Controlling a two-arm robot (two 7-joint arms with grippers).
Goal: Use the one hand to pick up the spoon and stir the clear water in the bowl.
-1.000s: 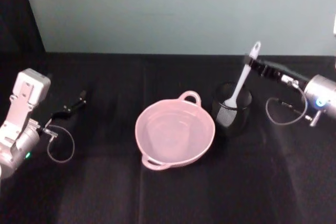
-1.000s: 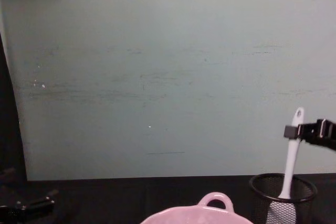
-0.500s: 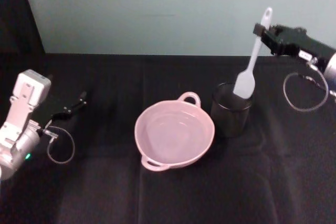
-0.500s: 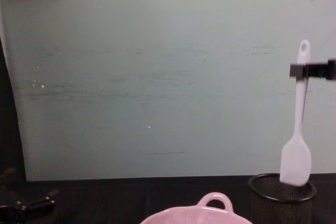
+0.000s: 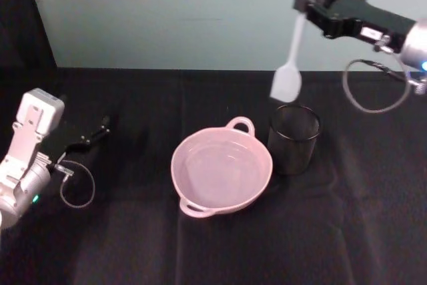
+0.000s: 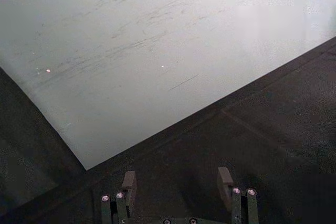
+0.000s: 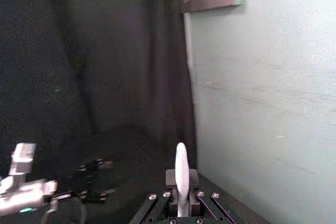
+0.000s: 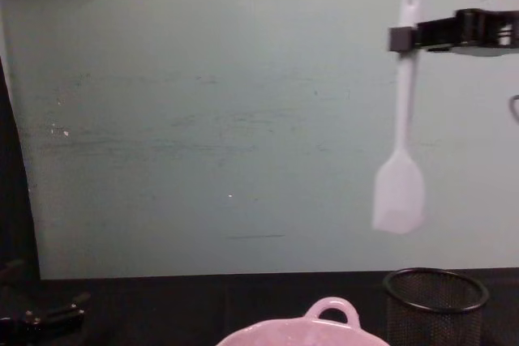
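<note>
Right claw [image 5: 302,3] lifted spoon [image 5: 286,85] higher — clear of cup [image 5: 293,139].

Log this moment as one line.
right end effector: shut on spoon handle, high | spoon: hanging head-down above mesh cup | bowl: not reached | left end effector: open, parked left

two arms, silver housings, black tooling
right black gripper [image 5: 308,3]: white label [image 5: 369,32], silver wrist barrel [image 5: 415,43], blue light [image 5: 423,66], looped grey cable [image 5: 367,88]; left black gripper [image 5: 100,128]: white boxy link [image 5: 39,113], green light [image 5: 35,197], thin cable loop [image 5: 77,191], silver screws [image 6: 235,190] at finger bases
</note>
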